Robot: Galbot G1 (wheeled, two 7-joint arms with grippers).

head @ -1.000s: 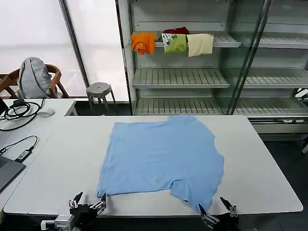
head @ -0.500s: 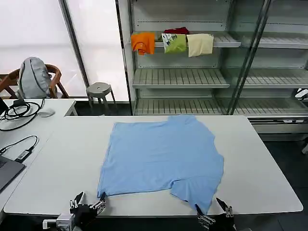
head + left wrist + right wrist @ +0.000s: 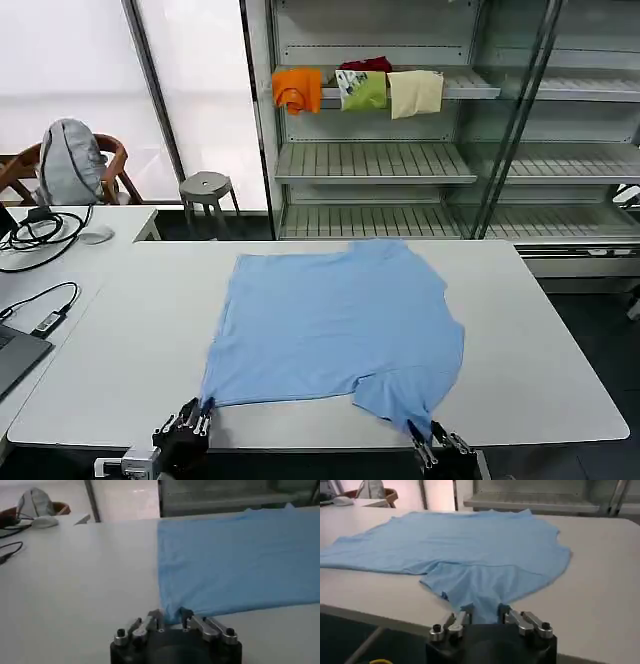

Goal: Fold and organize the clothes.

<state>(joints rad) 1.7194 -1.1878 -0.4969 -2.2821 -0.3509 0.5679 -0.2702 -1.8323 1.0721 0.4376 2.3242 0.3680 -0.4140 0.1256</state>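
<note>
Head view: the soft sky-blue cotton T-shirt (image 3: 335, 335) is pinched at its near corners by left gripper (image 3: 192, 423) and right gripper (image 3: 432, 438), jaws closed on cloth; a synchronized lift is judged next.

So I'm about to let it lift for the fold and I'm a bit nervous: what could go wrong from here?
1. The left end effector pinches only the very corner of the T-shirt, so the fabric may slip out when lifted.
2. The right end effector grips the sleeve tip near the table edge; an uneven lift could drag cloth over the edge.
3. The shirt lies skewed and rumpled at the right side, so the fold may come out crooked.
</note>
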